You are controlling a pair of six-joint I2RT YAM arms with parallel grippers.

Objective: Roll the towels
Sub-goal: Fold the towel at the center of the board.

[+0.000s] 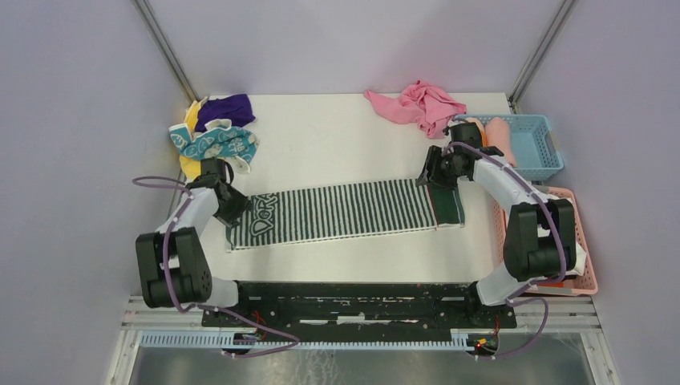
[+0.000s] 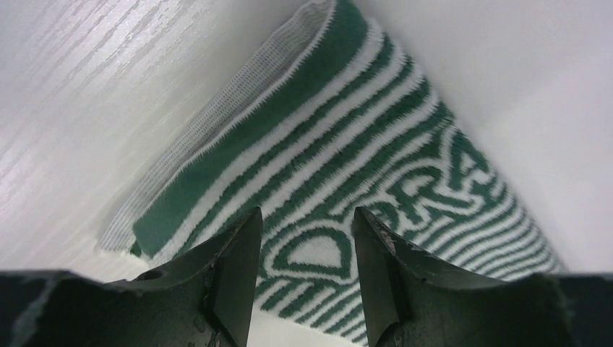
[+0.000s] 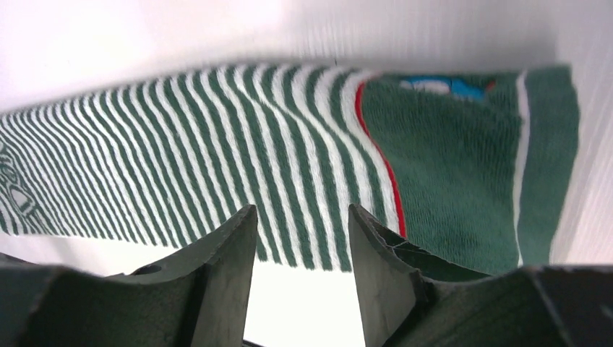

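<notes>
A white table sits between pale lavender walls, with metal posts at its far corners. At the far left edge lies a heap of towels: purple towel, yellow towel and teal-and-white towel. Just nearer, the left gripper hovers over the lettered left end of the striped towel, jaws apart and holding nothing. This green-and-white towel lies flat across the table's middle, with bare white surface before and behind it. The right gripper hangs over its solid green right end, jaws also apart. A pink cloth lies at the far edge. A blue basket and a pink basket line the right edge.
</notes>
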